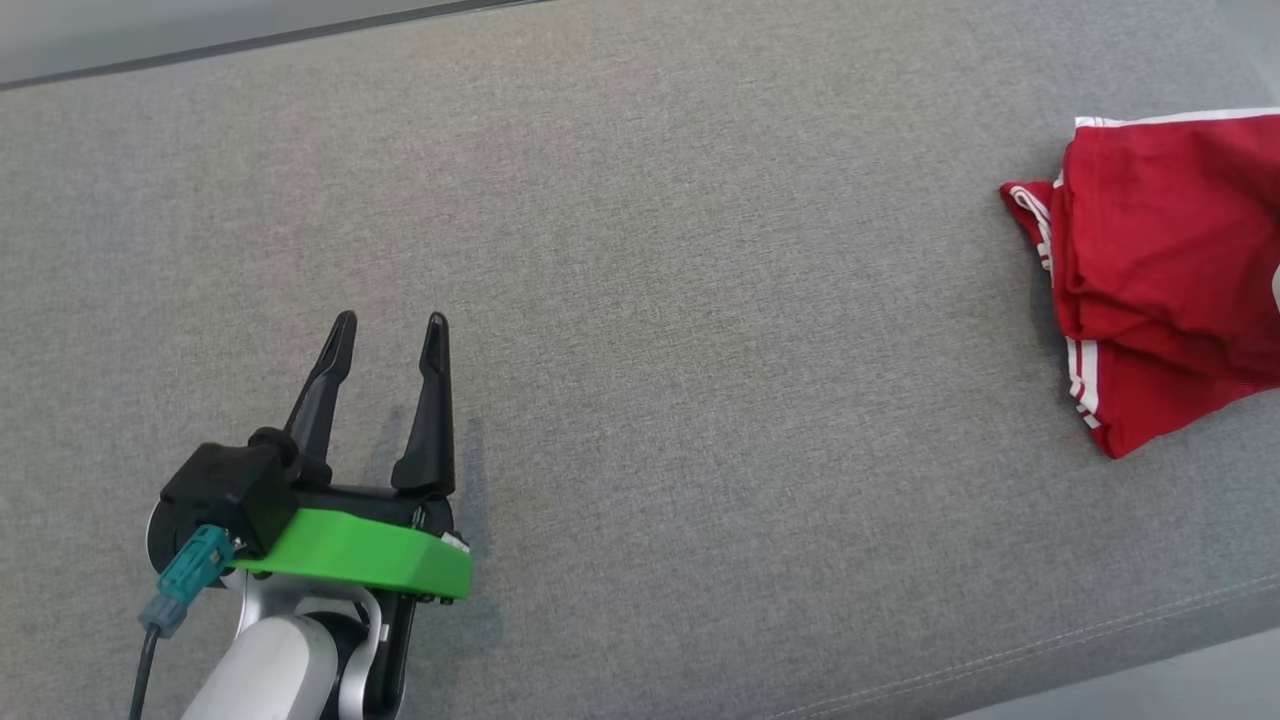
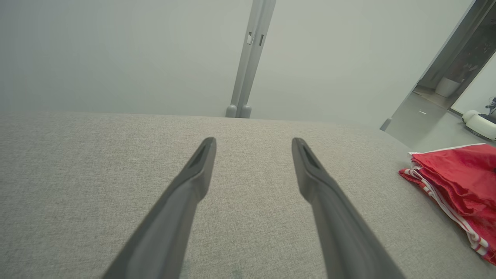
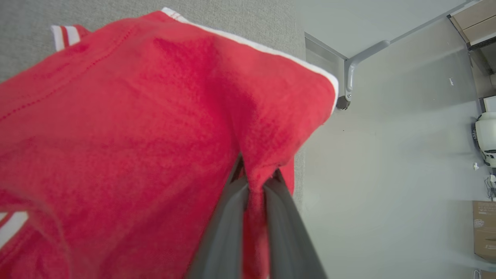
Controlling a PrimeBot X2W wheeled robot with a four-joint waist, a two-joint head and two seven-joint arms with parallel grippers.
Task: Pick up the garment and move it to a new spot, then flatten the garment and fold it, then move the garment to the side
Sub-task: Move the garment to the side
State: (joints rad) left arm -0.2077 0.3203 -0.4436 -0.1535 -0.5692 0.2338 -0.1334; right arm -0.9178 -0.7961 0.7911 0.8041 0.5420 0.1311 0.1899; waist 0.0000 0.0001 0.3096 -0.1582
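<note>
The garment (image 1: 1165,270) is red with white stripes at its edges and lies folded in layers at the far right of the grey cushion (image 1: 640,300). In the right wrist view my right gripper (image 3: 255,182) is shut on a pinch of the garment (image 3: 135,135), whose cloth drapes over the fingers (image 3: 228,217). My left gripper (image 1: 390,330) stands open and empty at the lower left of the cushion, well apart from the garment. The left wrist view has the open left gripper (image 2: 254,145) above bare cushion, with the garment (image 2: 457,182) off to its right.
The cushion's front edge (image 1: 1100,640) runs along the lower right, its back edge (image 1: 250,45) along the top. Beyond the cushion's end is grey floor (image 3: 387,174) with a metal frame leg (image 3: 345,99) and a cardboard box (image 3: 484,228).
</note>
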